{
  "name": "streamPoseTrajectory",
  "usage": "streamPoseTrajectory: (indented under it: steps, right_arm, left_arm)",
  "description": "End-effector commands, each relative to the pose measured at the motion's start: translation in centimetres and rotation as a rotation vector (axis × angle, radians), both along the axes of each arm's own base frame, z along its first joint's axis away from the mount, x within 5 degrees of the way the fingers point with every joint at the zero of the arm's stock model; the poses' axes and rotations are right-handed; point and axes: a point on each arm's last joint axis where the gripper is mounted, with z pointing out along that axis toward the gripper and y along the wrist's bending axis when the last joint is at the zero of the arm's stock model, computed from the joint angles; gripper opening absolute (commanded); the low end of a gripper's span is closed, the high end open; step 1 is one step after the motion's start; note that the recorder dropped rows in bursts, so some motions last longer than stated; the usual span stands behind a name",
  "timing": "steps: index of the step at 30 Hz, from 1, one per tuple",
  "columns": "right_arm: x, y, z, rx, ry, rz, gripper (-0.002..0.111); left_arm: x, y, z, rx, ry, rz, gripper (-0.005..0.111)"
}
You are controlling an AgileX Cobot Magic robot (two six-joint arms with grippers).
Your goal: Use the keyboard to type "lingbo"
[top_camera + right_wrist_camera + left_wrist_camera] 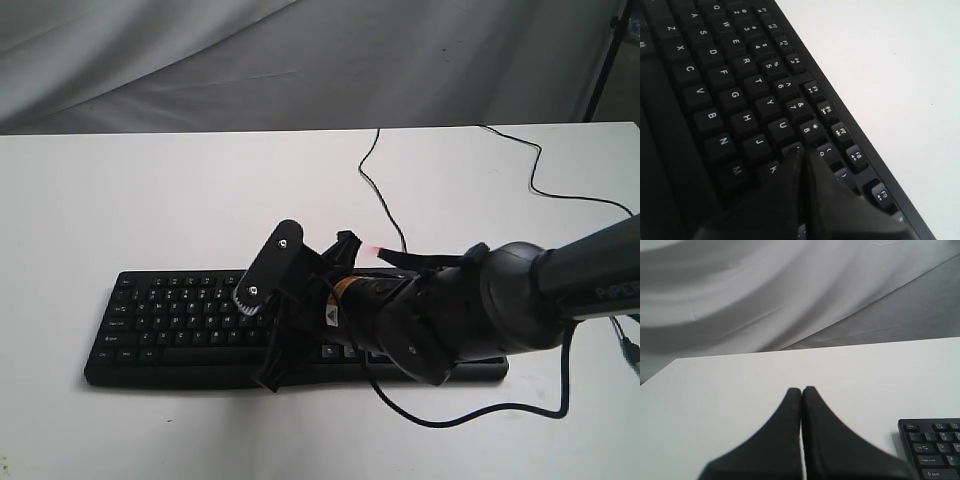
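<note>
The black keyboard (170, 315) lies across the white table (150, 190), and its thin cable (375, 185) runs to the back. My right arm reaches across its middle. The right gripper (268, 315) is mostly hidden behind its own camera plate in the exterior view. In the right wrist view the right gripper (802, 152) is shut, with its tip down on the keyboard (730, 95) at the key between U and O, beside K. The left gripper (801, 390) is shut with nothing in it. It hovers over bare table left of the keyboard's corner (935, 445).
A second black cable (545, 175) snakes over the table at the back right. The right arm's own cable (470, 412) loops in front of the keyboard. Grey cloth (300, 60) hangs behind the table. A black stand leg (600, 60) is at the far right.
</note>
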Motion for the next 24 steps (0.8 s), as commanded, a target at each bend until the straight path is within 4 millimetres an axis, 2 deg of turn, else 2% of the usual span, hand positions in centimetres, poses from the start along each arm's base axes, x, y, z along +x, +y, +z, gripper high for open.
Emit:
streamPoseTrajectory:
  steps: [1,24]
  right_arm:
    - [0.12,-0.05,0.12,-0.011,-0.003,0.01,0.0]
    - [0.19,-0.4,-0.77,-0.031,0.026,0.003,0.0]
  left_arm:
    - [0.05,-0.02,-0.15,-0.004,0.004,-0.004,0.001]
    - [0.05,-0.02,-0.15,-0.004,0.004,-0.004,0.001]
